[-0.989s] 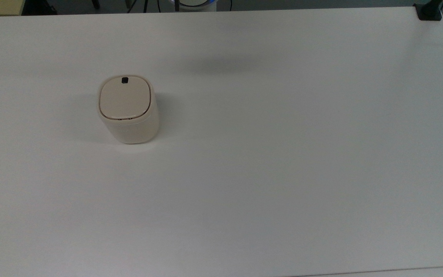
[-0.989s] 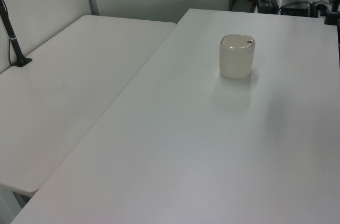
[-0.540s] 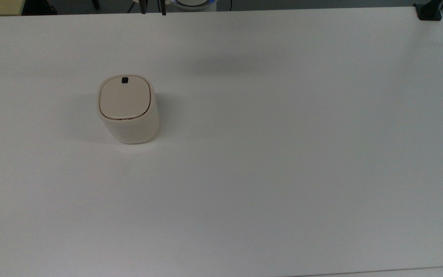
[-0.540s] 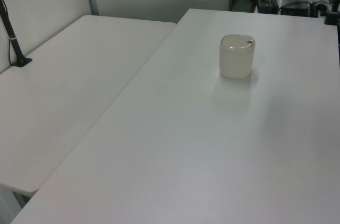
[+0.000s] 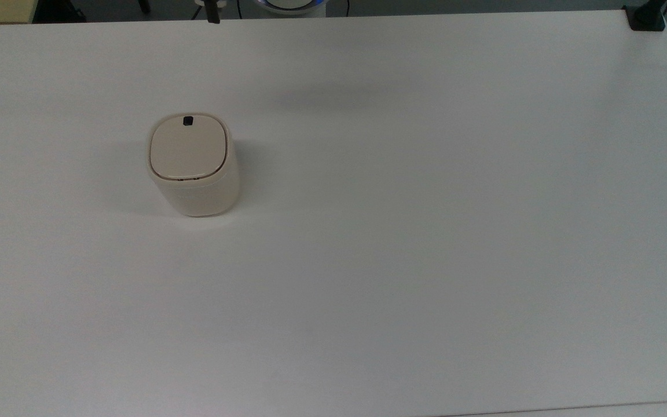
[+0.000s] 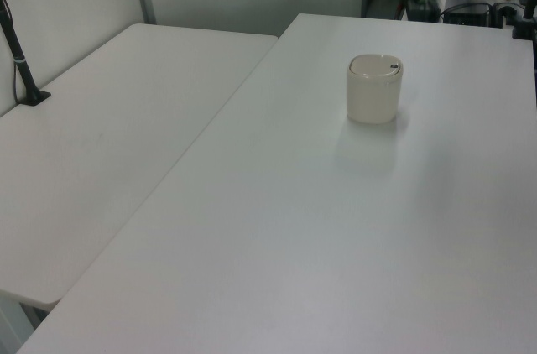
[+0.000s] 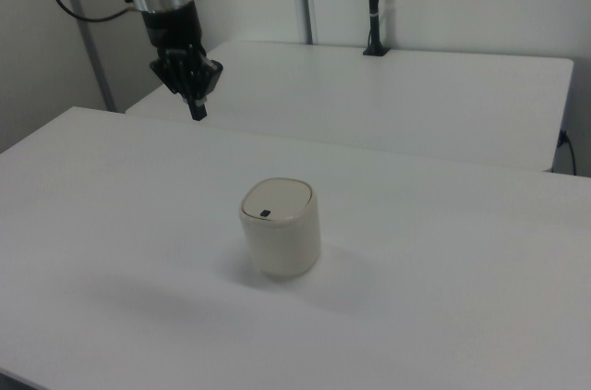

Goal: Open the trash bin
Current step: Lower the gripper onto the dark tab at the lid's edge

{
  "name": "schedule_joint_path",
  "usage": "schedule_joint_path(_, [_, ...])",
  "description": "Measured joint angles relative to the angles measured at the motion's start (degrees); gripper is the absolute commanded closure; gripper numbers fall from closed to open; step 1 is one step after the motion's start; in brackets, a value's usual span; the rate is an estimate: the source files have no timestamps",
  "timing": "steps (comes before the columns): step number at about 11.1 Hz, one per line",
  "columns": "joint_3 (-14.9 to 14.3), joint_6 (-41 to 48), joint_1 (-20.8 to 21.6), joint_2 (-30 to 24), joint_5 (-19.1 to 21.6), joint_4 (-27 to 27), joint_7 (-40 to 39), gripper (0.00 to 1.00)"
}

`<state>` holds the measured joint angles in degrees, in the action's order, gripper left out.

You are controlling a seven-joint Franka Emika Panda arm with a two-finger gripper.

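Note:
The trash bin point(image 5: 191, 168) is a small cream-beige tub standing upright on the white table point(image 5: 426, 231), left of centre in the top view. Its flat lid point(image 5: 189, 147) lies closed, with a small black button point(image 5: 187, 120) near the far edge. The bin also shows in the left view point(image 6: 374, 90) and the right view point(image 7: 281, 228). My gripper point(image 7: 197, 113) hangs above the table's far edge, well apart from the bin, its fingers drawn together to one tip and holding nothing. A dark fingertip point(image 5: 212, 14) pokes in at the top view's upper edge.
A black clamp point(image 5: 646, 17) sits on the table's far right corner in the top view. A second white table point(image 6: 101, 144) adjoins on the left view's left, with a black post point(image 6: 21, 60) clamped to it. The robot's base point(image 5: 290, 4) stands beyond the far edge.
In the top view the gripper came into view at the upper edge and shifted left; two dark fingers showed half a second ago, one shows now. The bin has not moved.

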<state>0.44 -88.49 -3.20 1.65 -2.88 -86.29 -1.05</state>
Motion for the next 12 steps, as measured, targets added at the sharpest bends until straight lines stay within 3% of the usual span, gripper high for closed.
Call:
schedule_joint_path(5, [-0.22, -10.69, -5.11, 1.67, -0.56, -8.01, -2.24, 1.00])
schedule_joint_path(12, [-0.26, -18.37, -7.32, 8.89, -0.57, -10.34, -3.39, 1.00])
